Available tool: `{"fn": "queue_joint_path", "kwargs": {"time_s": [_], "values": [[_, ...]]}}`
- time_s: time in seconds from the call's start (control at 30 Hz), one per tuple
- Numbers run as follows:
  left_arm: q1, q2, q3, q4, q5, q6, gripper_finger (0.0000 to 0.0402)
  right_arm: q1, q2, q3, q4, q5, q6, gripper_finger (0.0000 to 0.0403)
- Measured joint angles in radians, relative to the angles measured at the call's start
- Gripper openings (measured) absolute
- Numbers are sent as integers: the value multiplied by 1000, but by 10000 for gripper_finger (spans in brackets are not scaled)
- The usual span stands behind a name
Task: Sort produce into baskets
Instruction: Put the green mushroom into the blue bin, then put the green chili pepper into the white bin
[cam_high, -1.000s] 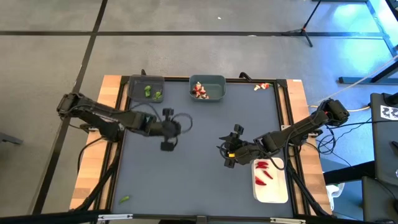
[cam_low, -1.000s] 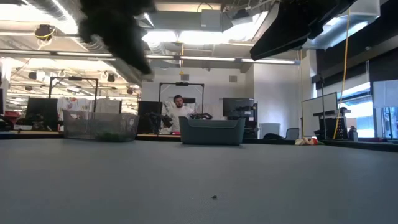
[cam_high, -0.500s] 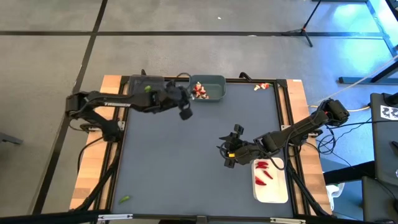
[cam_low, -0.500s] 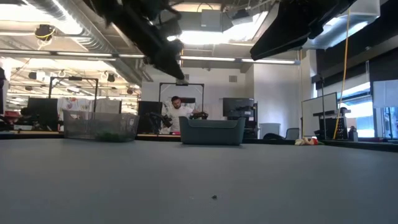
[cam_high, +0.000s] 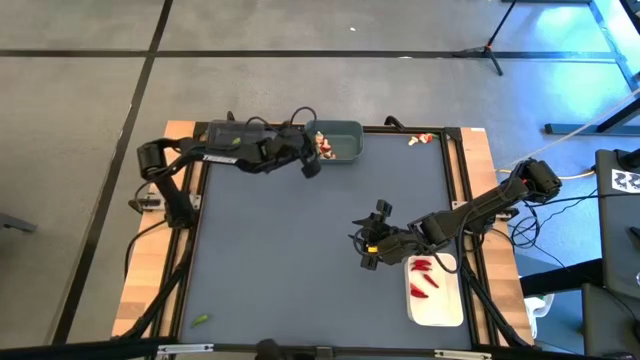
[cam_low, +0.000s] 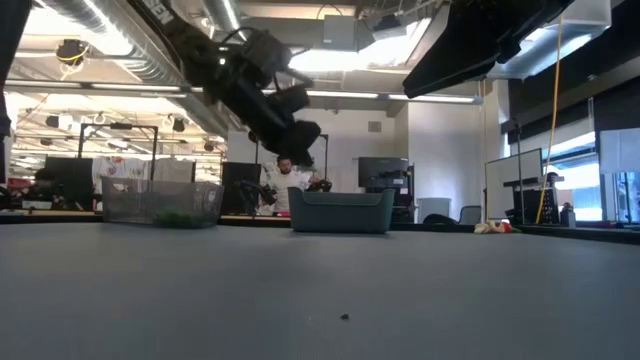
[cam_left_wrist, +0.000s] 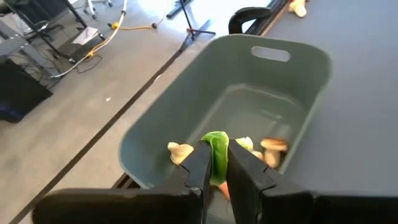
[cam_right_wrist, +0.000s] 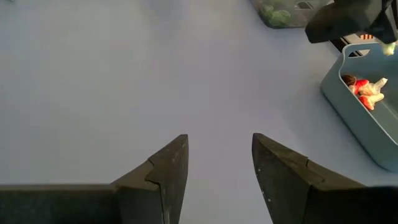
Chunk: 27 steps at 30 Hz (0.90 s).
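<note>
1. Left gripper (cam_left_wrist: 214, 171), fingers closed on a small green piece (cam_left_wrist: 216, 152), hangs over the grey-teal bin (cam_high: 340, 142) at the bench's far edge.
2. The piece's long axis runs along the fingers.
3. Right gripper (cam_high: 366, 243) waits open beside the white tray (cam_high: 442, 312).

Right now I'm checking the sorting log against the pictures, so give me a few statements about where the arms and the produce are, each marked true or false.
1. The left gripper is shut on a green piece above the grey-teal bin. True.
2. The right gripper holds a red chili. False: its fingers stand open with nothing between them, over bare table.
3. The white tray holds red pieces. True.
4. Every piece is already in a container. False: one green piece lies at the table's near left corner, and a few pale and red ones lie near the far right corner.
5. The grey-teal bin is empty. False: pale pieces with red lie in it.
</note>
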Motion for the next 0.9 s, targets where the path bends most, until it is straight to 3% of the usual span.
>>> {"fn": "queue_joint_path", "kwargs": {"time_s": [0.4, 0.6, 0.9], "values": [[11, -16, 0, -18, 1, 14, 164, 0, 0, 0, -16, 0, 0, 176], [-53, -124, 0, -124, 2, 22, 171, 0, 0, 0, -20, 0, 0, 176], [-230, -384, 0, -483, 3, -53, 161, 0, 0, 0, -7, -3, 6, 176]]}}
